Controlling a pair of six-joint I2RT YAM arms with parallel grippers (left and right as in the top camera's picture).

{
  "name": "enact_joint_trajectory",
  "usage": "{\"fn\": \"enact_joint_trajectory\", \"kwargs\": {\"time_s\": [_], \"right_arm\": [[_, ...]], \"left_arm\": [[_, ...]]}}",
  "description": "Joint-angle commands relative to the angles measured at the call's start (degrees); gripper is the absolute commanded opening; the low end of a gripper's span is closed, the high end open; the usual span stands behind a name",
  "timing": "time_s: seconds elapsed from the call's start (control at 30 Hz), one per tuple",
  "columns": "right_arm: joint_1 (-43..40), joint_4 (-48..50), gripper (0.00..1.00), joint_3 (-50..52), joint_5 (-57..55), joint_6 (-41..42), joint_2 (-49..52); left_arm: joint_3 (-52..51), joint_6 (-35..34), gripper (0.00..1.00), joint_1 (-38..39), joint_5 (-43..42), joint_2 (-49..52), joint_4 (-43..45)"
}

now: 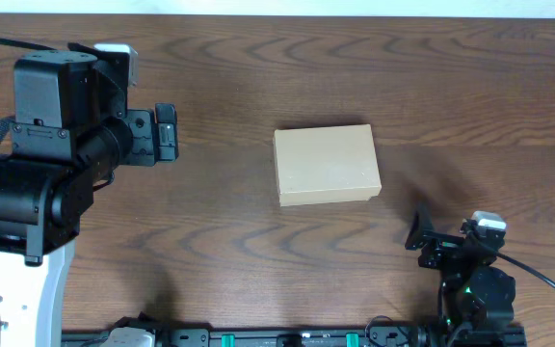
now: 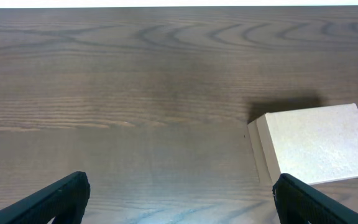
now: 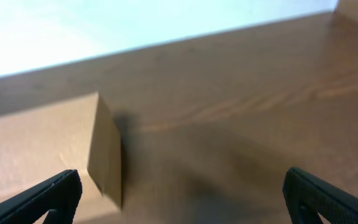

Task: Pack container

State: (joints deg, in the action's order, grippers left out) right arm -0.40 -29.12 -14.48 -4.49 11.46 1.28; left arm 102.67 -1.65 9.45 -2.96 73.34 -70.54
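Note:
The container [image 1: 326, 164] is a small tan cardboard box lying flat and closed near the middle of the wooden table. My left gripper [image 1: 166, 133] hovers to its left, open and empty, well apart from it. In the left wrist view the container [image 2: 319, 146] lies ahead to the right, beyond the open left gripper [image 2: 180, 199]. My right gripper [image 1: 420, 234] is low at the front right, open, short of the box's near right corner. Seen from the right wrist, the container [image 3: 39, 146] sits ahead on the left, and the right gripper [image 3: 182, 196] holds nothing.
The brown wood-grain table [image 1: 258, 58] runs to a white edge at the back. A black mounting rail [image 1: 287, 337] lines the front edge. The left arm's white base [image 1: 22, 289] stands at the front left.

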Motion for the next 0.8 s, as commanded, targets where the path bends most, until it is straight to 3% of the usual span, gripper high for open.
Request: {"fn": "enact_joint_trajectory", "kwargs": {"time_s": [0.0,0.5,0.63,0.77], "right_arm": [[0.5,4.5,0.99,2.0,-0.2,-0.7,-1.0],[3.3,36.8,0.99,11.8,0.0,-4.1,-1.0],[3.4,42.8,0.99,14.3,0.0,-4.9,-1.0],[2.9,42.6,0.99,14.2,0.0,-4.9,-1.0]], "left_arm": [[0.3,0.0,0.95,0.0,0.6,-0.3,-0.2],[0.3,0.0,0.95,0.0,0.6,-0.3,-0.2],[0.3,0.0,0.95,0.0,0.6,-0.3,-0.2],[0.3,0.0,0.95,0.0,0.6,-0.3,-0.2]]}}
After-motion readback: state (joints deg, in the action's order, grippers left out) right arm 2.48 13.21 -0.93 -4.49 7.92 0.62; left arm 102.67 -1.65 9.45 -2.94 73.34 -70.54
